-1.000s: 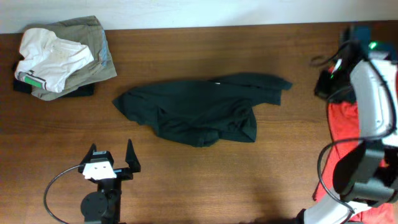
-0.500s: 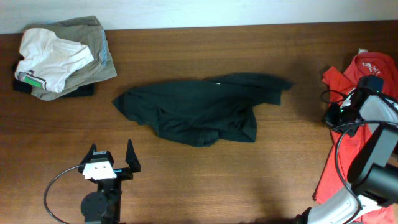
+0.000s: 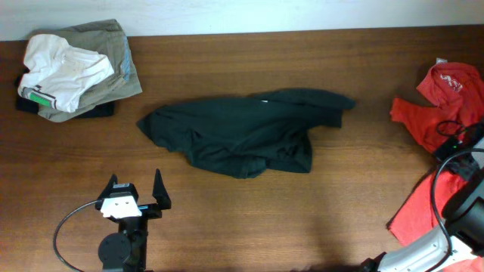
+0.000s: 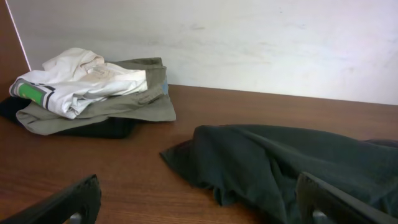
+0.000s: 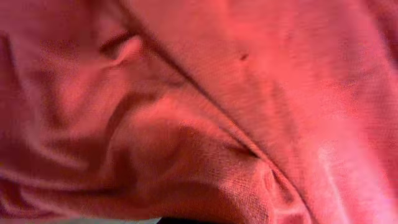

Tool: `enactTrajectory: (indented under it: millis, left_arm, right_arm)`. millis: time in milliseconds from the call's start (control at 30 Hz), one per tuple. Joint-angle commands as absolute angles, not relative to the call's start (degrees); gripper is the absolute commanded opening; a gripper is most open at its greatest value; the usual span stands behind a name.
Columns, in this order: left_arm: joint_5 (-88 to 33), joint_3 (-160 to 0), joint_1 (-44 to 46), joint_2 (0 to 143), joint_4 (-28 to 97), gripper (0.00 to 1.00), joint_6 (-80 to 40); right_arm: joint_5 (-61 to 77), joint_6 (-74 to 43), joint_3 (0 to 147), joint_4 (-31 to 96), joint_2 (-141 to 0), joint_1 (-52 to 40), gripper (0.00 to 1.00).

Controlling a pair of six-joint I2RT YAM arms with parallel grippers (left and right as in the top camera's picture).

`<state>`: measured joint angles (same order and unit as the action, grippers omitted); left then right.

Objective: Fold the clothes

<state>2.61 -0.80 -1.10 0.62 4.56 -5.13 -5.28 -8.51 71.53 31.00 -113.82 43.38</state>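
The black T-shirt (image 3: 242,136) lies crumpled in the middle of the table, plain black side showing, no lettering visible. It also shows in the left wrist view (image 4: 298,162), ahead and to the right. My left gripper (image 3: 136,181) is open and empty near the front left of the table, short of the shirt's left end; its fingers (image 4: 74,202) frame the bottom of the left wrist view. My right arm (image 3: 465,189) sits at the far right edge. Its fingers do not show; red cloth (image 5: 199,112) fills the right wrist view.
A red shirt with white print (image 3: 442,98) lies spread along the right edge under the right arm. A pile of white and khaki garments (image 3: 72,68) sits at the back left, also in the left wrist view (image 4: 93,87). A white wall runs behind the table.
My right arm has swung down and out toward the right edge, uncovering the red shirt. The black T-shirt and my left gripper have not moved.
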Motion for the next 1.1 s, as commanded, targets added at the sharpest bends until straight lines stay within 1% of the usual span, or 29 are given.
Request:
enactTrajectory:
  millis: [0,67,167,233,300,367,433,600,633,667,700,767,833,900,1033,1067]
  left_arm:
    - [2.8,-0.5,-1.3,0.4,4.6,0.99,-4.2]
    - [2.8,-0.5,-1.3,0.4,4.6,0.99,-4.2]
    - [2.8,-0.5,-1.3,0.4,4.6,0.99,-4.2]
    - [2.8,-0.5,-1.3,0.4,4.6,0.99,-4.2]
    - [2.8,-0.5,-1.3,0.4,4.6,0.99,-4.2]
    - [2.8,-0.5,-1.3,0.4,4.6,0.99,-4.2]
    - [2.8,-0.5,-1.3,0.4,4.6,0.99,-4.2]
    - [2.8,-0.5,-1.3,0.4,4.6,0.99,-4.2]
    - [2.8,-0.5,-1.3,0.4,4.6,0.99,-4.2]
    - [2.8,-0.5,-1.3,0.4,4.6,0.99,-4.2]
    - [2.8,-0.5,-1.3,0.4,4.6,0.99,-4.2]
    - [2.8,-0.5,-1.3,0.4,4.6,0.99,-4.2]
    - [2.8,-0.5,-1.3,0.4,4.6,0.99,-4.2]
    - [2.8,-0.5,-1.3,0.4,4.6,0.99,-4.2]
    - [2.8,-0.5,-1.3,0.4,4.6,0.99,-4.2]
    - [2.8,-0.5,-1.3,0.4,4.6,0.99,-4.2]
  right_arm:
    - [-13.6,-5.4,76.2,30.6,-115.6,46.7,0.04]
    - [-13.6,-4.1,82.9,33.1,-115.6,48.9,0.04]
    - [-13.3,-3.2,93.4,39.2,-115.6,49.5,0.04]
    - [-6.6,-3.9,104.7,47.3,-115.6,48.9,0.04]
    - [3.5,-7.1,112.0,54.8,-115.3,47.6,0.04]
    - [8.3,-8.0,114.3,61.4,-115.0,45.8,0.04]
    - [8.4,-8.0,114.0,69.0,-114.9,43.6,0.04]
    - [8.5,-11.6,109.5,78.6,-114.4,39.6,0.04]
    - [9.8,-13.2,106.8,78.9,-113.8,39.0,0.04]
    - [10.5,-13.2,100.2,78.2,-112.1,37.8,0.04]
    - [10.2,-13.2,97.6,77.0,-111.4,37.4,0.04]
    - [9.0,-17.2,84.2,68.4,-107.1,37.3,0.04]
    - [9.0,-20.5,74.5,62.0,-104.0,38.3,0.04]
    - [6.3,-20.7,68.9,59.5,-102.9,39.0,0.04]
    - [2.5,-23.5,63.1,55.6,-102.9,39.1,0.04]
    - [0.6,-25.8,61.1,54.1,-102.9,39.2,0.04]
